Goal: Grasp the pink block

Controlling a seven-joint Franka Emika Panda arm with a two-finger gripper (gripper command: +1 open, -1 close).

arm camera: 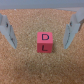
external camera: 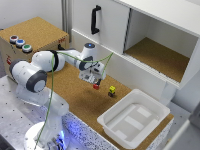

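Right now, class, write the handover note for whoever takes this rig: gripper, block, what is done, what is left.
Gripper: open, holding nothing, poised over the cork board.
Pink block: on the cork between the two fingers, untouched in the wrist view. The yellow-and-black block sits apart, towards the exterior view's right.
Done: gripper lined up over the block.
Left: lower, close on the pink block.

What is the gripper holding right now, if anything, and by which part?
Nothing. The gripper is open, its fingers standing apart on either side of the pink block, which sits on the cork surface untouched.
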